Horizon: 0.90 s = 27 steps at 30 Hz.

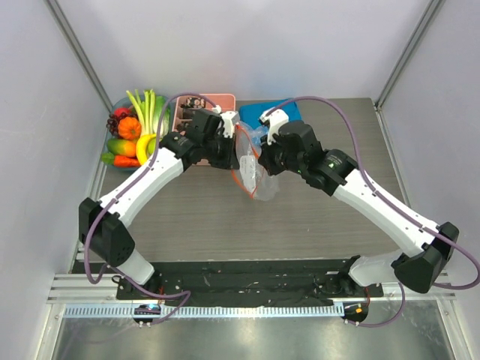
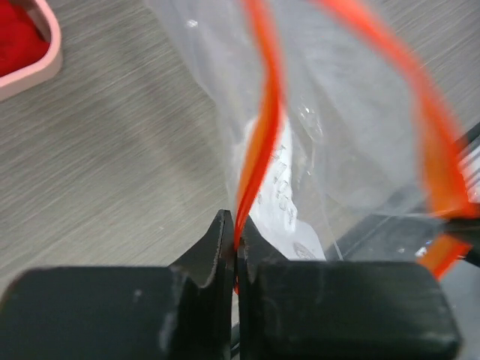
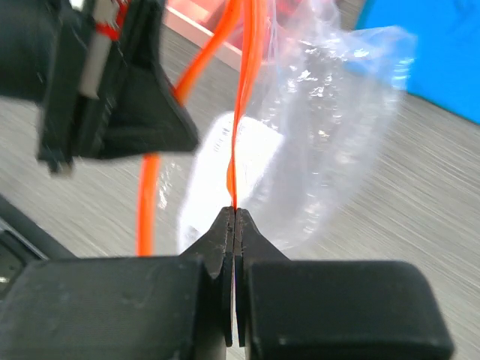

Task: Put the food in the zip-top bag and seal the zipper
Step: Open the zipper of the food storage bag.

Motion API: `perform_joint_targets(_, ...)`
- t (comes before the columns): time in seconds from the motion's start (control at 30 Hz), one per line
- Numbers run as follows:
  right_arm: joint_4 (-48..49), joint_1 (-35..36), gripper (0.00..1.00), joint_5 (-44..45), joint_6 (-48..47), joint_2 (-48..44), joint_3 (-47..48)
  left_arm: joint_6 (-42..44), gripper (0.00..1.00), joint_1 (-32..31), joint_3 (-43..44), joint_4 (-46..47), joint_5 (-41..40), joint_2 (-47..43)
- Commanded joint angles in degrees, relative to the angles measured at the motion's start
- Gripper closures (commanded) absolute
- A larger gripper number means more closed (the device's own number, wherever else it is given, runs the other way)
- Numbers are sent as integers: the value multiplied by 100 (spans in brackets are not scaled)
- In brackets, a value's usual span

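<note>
Grey wood-grain worktop (image 1: 195, 217) beneath, clear crinkly zip-top bag (image 1: 255, 169) mid-scene, orange-red zipper (image 2: 262, 112) pinched by left tool (image 2: 235, 229) and right tool (image 3: 233, 217), printing too blurred to read.

Zip-top bag (image 1: 259, 184) is glossy crinkled plastic; table (image 1: 225, 217) matt, wood-grained.

Counted, by kind
One zip-top bag (image 1: 256, 180), one pink tray (image 1: 225, 100), one blue cloth (image 1: 251, 112), one banana (image 1: 142, 146), two grippers: left gripper (image 2: 236, 232), right gripper (image 3: 234, 217).
</note>
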Motion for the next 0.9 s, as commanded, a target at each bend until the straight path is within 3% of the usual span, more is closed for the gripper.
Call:
perform_joint_targets(0.0, -510, -24, 99, 744, -515, -526, 18, -64, 100, 233, -186, -44, 140, -19)
perform_joint_targets(0.13, -660, -559, 99, 1071, -515, -589, -396, -65, 100, 278, -634, 395, 387, -203)
perform_joint_targets(0.3, -853, -1595, 99, 308, -182, -370, -502, 32, 100, 348, -766, 237, 615, 59)
perform_joint_targets(0.4, -827, -1799, 99, -262, -129, -360, -467, 137, 99, 453, -635, 141, 790, 270)
perform_joint_targets(0.57, -397, -1800, 99, -1187, 135, -291, -510, 357, 61, 480, -72, 140, 1344, 192)
perform_joint_targets(0.6, -344, -1800, 99, -1301, 170, -255, -510, 427, 47, 497, -20, 175, 1371, 70)
perform_joint_targets(0.67, -256, -1800, 99, -1346, 284, -194, -450, 497, 36, 602, 103, 184, 1354, -62)
perform_joint_targets(0.7, -256, -1800, 99, -1346, 346, -124, -388, 454, 27, 794, 191, 45, 1301, -133)
perform_joint_targets(0.77, -501, -1808, 99, -1206, 504, -88, -117, 471, 20, 1102, 454, -149, 1527, -133)
perform_joint_targets(0.83, -886, -1800, 99, -1022, 566, -123, 60, 314, 0, 1787, 534, -220, 2105, -160)
perform_joint_targets(0.87, -1002, -1808, 99, -960, 618, -158, 226, 261, 0, 2042, 569, -237, 2196, -177)
